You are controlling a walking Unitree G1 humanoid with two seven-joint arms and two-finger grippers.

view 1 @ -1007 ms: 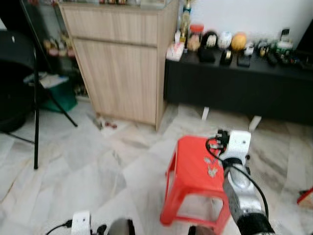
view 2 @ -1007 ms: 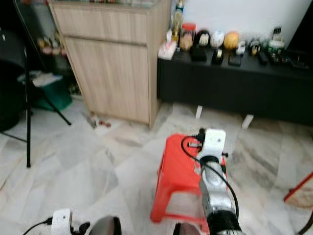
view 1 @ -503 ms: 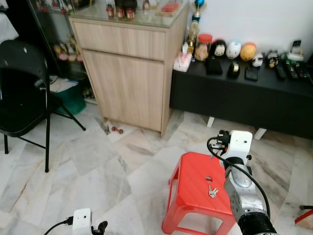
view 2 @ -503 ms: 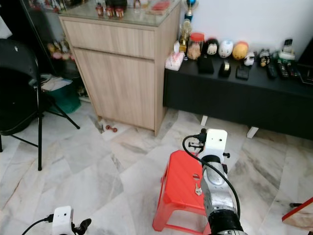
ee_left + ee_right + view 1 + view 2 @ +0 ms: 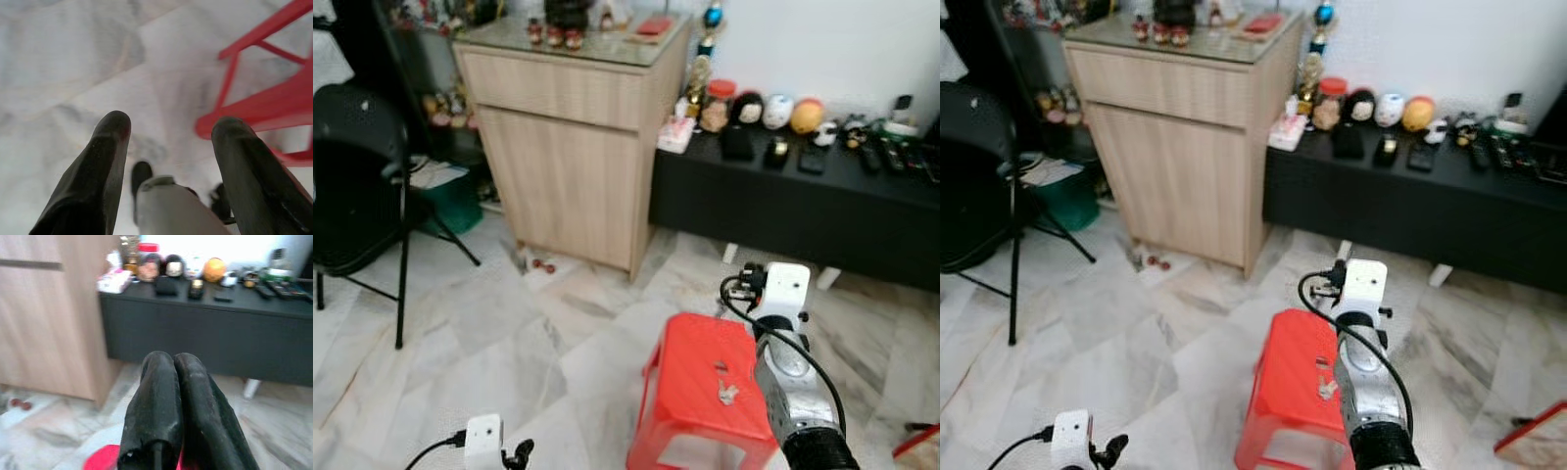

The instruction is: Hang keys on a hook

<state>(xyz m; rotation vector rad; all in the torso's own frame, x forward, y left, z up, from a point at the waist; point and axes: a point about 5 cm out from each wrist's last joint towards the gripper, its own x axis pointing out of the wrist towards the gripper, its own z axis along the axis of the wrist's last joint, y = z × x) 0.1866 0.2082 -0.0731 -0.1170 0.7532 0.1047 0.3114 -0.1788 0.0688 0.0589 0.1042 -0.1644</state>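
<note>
Right gripper [image 5: 175, 372] in its wrist view has both black fingers pressed together with nothing between them, aimed toward the black bench [image 5: 205, 328] and the cabinet [image 5: 44, 308].

Left gripper [image 5: 168, 147] in its wrist view hangs low with fingers spread and empty, over marble floor [image 5: 73, 63] just beside the stool [image 5: 274, 103] legs.

From the left eye, the keys [image 5: 727, 393] lie flat on the red stool's seat, near its middle, beside the silver right arm [image 5: 788, 382] raised over them. No hook can be made out.

From the right eye, the same seat is partly covered by the right arm, and a chair [image 5: 979, 186] stands well apart at the left.

Likely risks: the keys lie flat and thin, so closed or badly aimed fingers could push them off the near edge onto the floor; pressing on the light stool might tip it. Open floor lies to the left of the stool; the bench and cabinet close off the far side.
</note>
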